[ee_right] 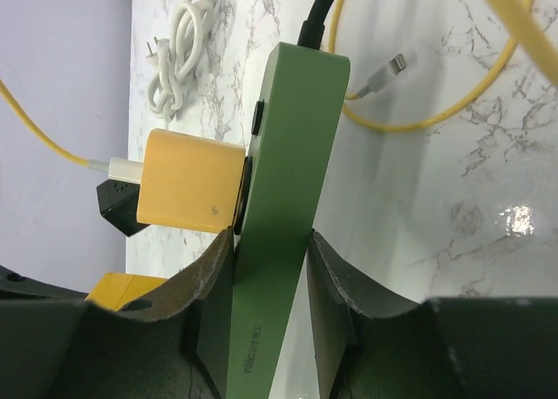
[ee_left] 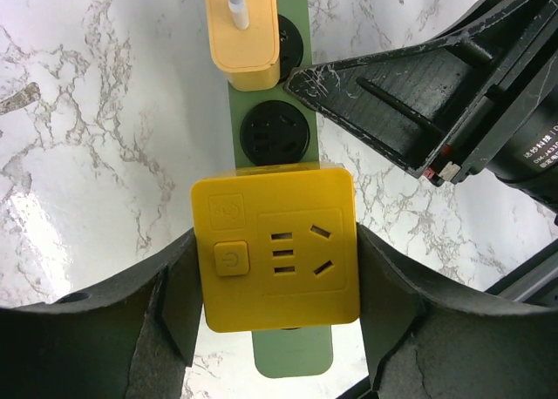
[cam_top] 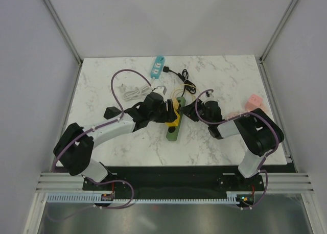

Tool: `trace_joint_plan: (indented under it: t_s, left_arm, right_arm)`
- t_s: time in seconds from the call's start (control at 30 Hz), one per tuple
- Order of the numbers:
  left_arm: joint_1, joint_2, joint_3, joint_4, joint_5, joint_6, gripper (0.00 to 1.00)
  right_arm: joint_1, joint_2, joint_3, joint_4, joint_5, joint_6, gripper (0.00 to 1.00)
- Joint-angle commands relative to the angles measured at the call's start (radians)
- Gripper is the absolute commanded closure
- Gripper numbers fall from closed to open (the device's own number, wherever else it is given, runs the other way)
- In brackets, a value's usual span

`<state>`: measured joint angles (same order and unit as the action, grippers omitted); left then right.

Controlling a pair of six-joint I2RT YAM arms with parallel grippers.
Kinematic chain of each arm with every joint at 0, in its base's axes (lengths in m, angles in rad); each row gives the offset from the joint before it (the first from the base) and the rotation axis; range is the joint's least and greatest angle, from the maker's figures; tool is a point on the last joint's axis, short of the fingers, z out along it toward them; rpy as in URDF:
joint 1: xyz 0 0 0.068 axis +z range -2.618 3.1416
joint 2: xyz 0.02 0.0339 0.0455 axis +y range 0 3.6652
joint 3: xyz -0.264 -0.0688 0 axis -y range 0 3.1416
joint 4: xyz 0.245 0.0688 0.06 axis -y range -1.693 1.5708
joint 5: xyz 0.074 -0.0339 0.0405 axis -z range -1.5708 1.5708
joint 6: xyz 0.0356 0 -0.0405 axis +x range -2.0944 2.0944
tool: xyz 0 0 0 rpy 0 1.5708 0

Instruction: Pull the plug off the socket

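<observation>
My left end effector (ee_left: pixel 283 286) grips the yellow adapter (ee_left: pixel 275 242); right end effector (ee_right: pixel 270 277) clamps green strip (ee_right: pixel 292 138). Strip may slip between its fingers.

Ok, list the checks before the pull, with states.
1. Left gripper straddles the adapter, touching both sides: ok.
2. Right gripper clamps the strip on its top and underside: ok.
3. Charger apart from left gripper: ok.
4. Yellow cable not lying over adapter: ok.
5. Right gripper clear of adapter: ok.
6. How deep the adapter sits in the strip: cannot tell.
</observation>
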<state>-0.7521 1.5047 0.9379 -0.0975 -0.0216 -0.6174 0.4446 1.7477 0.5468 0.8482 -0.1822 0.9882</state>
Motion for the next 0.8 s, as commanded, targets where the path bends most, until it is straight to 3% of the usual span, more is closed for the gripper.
trace_joint_plan:
  t_s: [0.0, 0.1, 0.2, 0.23, 0.3, 0.37, 0.4, 0.43, 0.63, 0.77]
  left_arm:
    - [-0.018, -0.052, 0.114, -0.018, -0.028, -0.013, 0.98]
    - [-0.018, -0.058, 0.096, 0.033, -0.012, -0.024, 0.98]
    - [-0.018, -0.043, 0.087, 0.053, -0.021, -0.024, 0.98]
    - [-0.018, -0.040, 0.079, 0.056, -0.024, -0.024, 0.98]
    - [-0.018, -0.034, 0.065, 0.071, -0.031, -0.027, 0.98]
    - [-0.018, -0.029, 0.049, 0.084, -0.041, -0.039, 0.98]
    - [-0.018, -0.031, 0.042, 0.087, -0.044, -0.041, 0.98]
    - [-0.018, -0.032, 0.039, 0.088, -0.058, -0.041, 0.98]
    - [-0.027, -0.012, 0.029, 0.094, -0.094, -0.085, 0.98]
    - [-0.046, 0.025, 0.030, 0.157, -0.075, -0.110, 0.98]
  right_arm:
    - [-0.024, 0.007, 0.008, -0.071, 0.133, -0.103, 1.00]
    - [-0.026, 0.010, 0.004, -0.058, 0.092, -0.092, 0.97]
    - [-0.044, -0.049, -0.024, -0.077, 0.066, -0.089, 0.60]
    - [-0.049, -0.074, -0.030, -0.092, 0.063, -0.094, 0.39]
    - [-0.067, -0.158, -0.030, -0.205, 0.067, -0.111, 0.27]
    - [-0.075, -0.221, -0.045, -0.302, 0.075, -0.129, 0.25]
    - [-0.075, -0.282, -0.057, -0.325, 0.067, -0.132, 0.16]
    - [-0.075, -0.313, -0.073, -0.345, 0.060, -0.135, 0.14]
    - [-0.034, -0.572, -0.307, -0.314, -0.054, -0.146, 0.02]
    - [0.040, -0.614, -0.347, -0.324, -0.128, -0.143, 0.02]
